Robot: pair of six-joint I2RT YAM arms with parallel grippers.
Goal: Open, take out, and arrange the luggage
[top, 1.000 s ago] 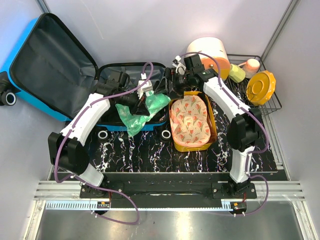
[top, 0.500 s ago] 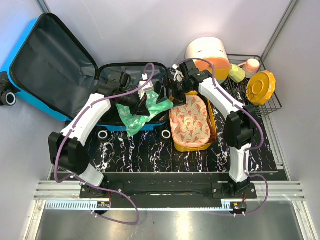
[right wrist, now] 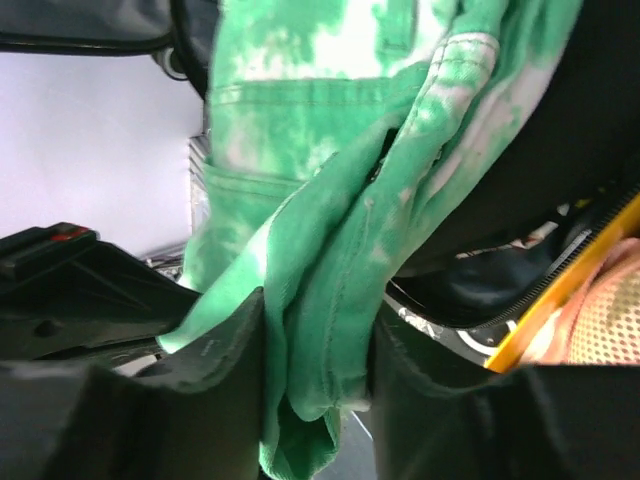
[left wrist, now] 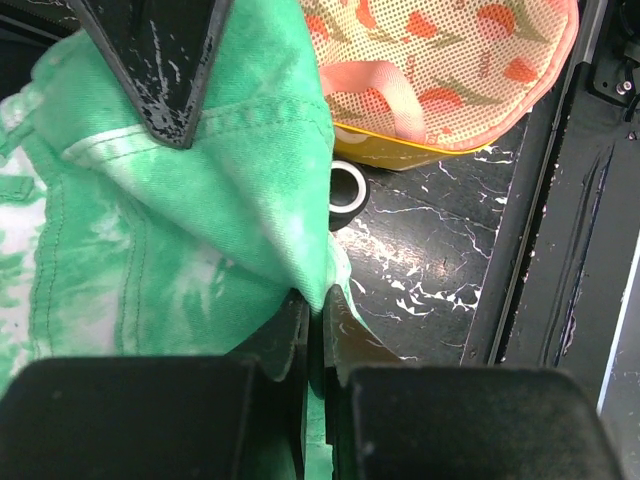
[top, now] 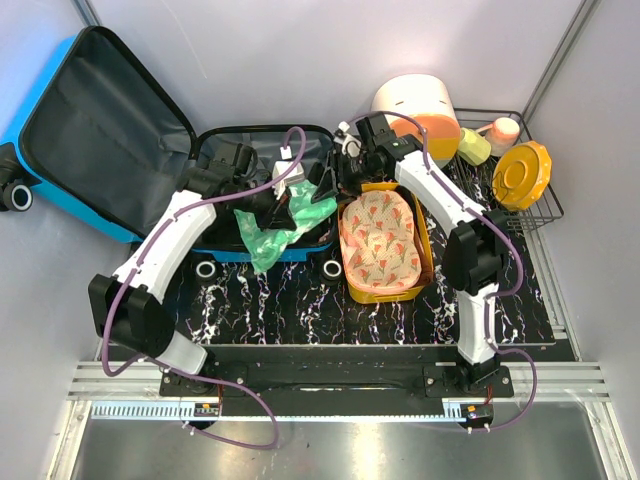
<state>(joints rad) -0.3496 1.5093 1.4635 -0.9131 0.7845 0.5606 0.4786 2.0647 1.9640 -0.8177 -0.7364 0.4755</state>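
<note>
**Both grippers on the garment, over the open luggage**

- The luggage (top: 100,120), a bright-blue hard-shell suitcase with dark grey fabric lining, sits at the table's far left. It is open: the lid is propped up against the back-left wall and the base lies flat on the black marbled table (top: 300,300). Its black wheels with white rings are at the near edge.
- A green-and-white tie-dye cotton garment (top: 270,235) is bunched over the base's near right rim, and part of it hangs down outside.
- left gripper (left wrist: 315,300): jaws fully closed, pinching a fold of the garment (left wrist: 200,200) at the fingertips.
- right gripper (right wrist: 318,385): jaws roughly halfway in. A fold of the garment (right wrist: 320,260) fills the gap and touches both fingers (right wrist: 225,390), so it is gripped too.
- In the top view the two grippers sit close together above the base's right half, left gripper (top: 290,205) just nearer than right gripper (top: 335,185).
- A yellow plastic oval basin (top: 428,265) stands just right of the luggage, holding a peach mesh bag with a red print (top: 378,235).
- Behind the basin is a white-and-orange round box (top: 420,100).
- A black wire basket (top: 550,215) at far right holds a yellow round lid (top: 522,175).
</note>
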